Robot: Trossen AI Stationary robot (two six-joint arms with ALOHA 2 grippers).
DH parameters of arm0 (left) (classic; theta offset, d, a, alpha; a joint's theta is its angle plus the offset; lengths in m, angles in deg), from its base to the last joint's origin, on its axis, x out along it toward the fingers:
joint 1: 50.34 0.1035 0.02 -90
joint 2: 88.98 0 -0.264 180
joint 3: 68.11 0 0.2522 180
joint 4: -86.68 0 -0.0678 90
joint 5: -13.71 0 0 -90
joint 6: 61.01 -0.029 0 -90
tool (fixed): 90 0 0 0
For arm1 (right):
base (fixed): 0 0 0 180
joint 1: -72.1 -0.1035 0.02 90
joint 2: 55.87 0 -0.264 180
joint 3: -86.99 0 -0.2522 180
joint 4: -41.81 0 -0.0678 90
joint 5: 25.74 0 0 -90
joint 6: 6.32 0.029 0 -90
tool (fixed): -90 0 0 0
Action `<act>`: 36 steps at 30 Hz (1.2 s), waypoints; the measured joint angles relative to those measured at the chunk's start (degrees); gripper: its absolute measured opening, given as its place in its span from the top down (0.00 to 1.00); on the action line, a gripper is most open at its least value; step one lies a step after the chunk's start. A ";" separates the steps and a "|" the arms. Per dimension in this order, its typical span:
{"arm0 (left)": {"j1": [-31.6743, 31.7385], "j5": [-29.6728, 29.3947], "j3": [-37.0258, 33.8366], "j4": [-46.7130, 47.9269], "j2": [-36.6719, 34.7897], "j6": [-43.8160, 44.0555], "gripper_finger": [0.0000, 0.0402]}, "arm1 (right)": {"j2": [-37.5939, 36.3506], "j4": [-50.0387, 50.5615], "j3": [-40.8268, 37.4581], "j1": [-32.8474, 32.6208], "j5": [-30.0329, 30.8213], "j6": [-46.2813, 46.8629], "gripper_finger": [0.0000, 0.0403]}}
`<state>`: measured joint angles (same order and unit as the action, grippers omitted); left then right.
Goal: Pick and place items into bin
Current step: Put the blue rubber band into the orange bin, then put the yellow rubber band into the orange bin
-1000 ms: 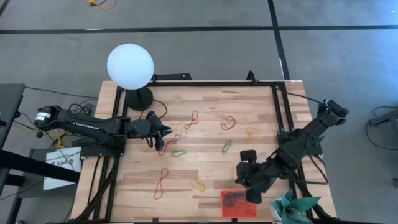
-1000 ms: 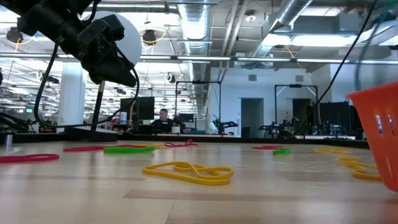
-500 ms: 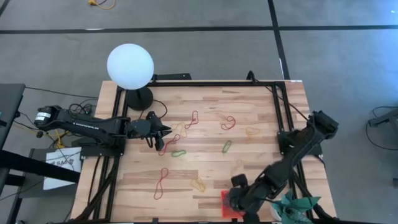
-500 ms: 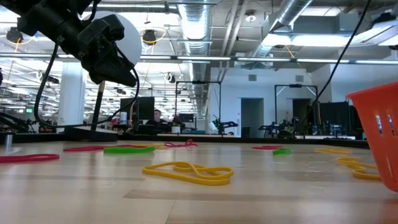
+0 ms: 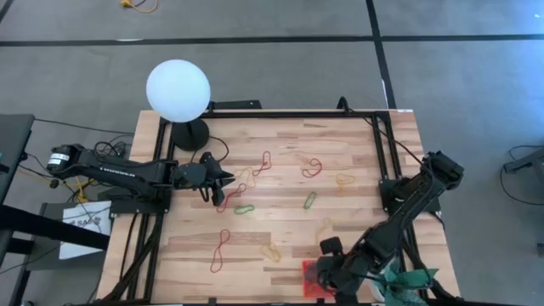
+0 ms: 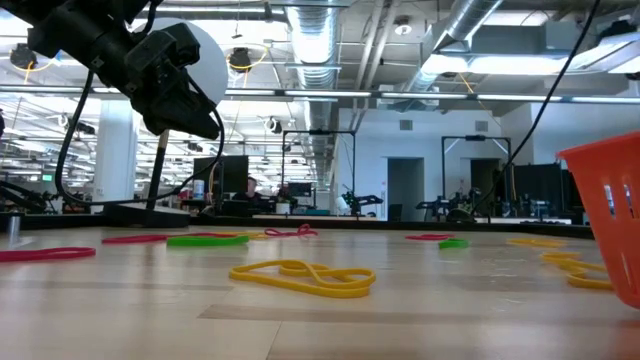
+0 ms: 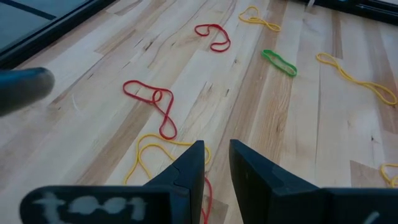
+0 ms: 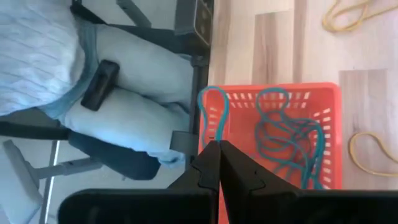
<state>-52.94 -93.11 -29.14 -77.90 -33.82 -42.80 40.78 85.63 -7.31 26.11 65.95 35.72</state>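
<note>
1. Clearly, the right gripper [image 8: 214, 148] hangs over the bin [image 5: 309, 285] at the table's [image 5: 280, 229] near right corner, its fingers pinched together on a teal-looking band [image 8: 213, 116] that dangles across the bin's wall rather than over its middle.
2. If those fingers part here, the loop could drape on the rim or slide outside toward the table's edge, where a person's legs [image 8: 124, 56] sit just beyond.
3. The bin already holds teal-looking loops [image 8: 289, 140]; a fingertip dipping too low could snag them and drag them back out.
4. The bin looks light, so a brush from the arm may nudge it off the corner, close to the teal cloth [image 5: 399, 280].
5. A thin band can cling to a fingertip after release and ride away with the arm.
6. The left gripper [image 7: 214, 152] hovers over the left-centre of the table, fingers slightly apart and empty, above a tangle of yellow and red bands [image 7: 163, 140]; a grab there could lift 2 at once.
7. The remaining items [image 5: 255, 200] lie scattered mid-table, well apart from the bin, so the job is judged far from done.
</note>
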 joint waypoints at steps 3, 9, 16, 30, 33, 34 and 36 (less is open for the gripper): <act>0.00 0.00 0.00 0.01 -0.01 0.00 0.84 | 0.16 0.52 -0.02 0.82 -0.24 0.00 1.00; 0.00 0.00 0.00 0.06 0.00 0.00 0.84 | 1.57 2.78 -0.05 3.53 -0.28 1.40 0.98; 0.01 0.00 0.00 0.13 0.00 0.00 0.84 | 5.97 4.19 -0.07 7.73 -6.68 6.14 0.88; 0.04 5.80 0.00 0.30 0.00 -0.33 0.84 | 1.28 3.89 -0.06 8.75 -10.33 -0.13 0.84; -0.15 11.49 -0.02 -0.15 0.00 -1.82 0.84 | -2.62 4.89 -0.04 6.85 -2.00 -6.63 0.84; -0.54 13.00 -0.01 -0.45 0.00 -1.84 0.84 | -4.02 5.68 -0.04 6.13 1.73 -8.38 0.84; -1.57 15.48 -0.03 -1.44 0.00 -2.56 0.84 | -6.78 8.96 -0.02 4.45 11.57 -10.29 0.84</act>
<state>-54.51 -77.63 -29.17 -79.34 -33.82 -45.35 34.00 94.59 -7.33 30.56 77.51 25.43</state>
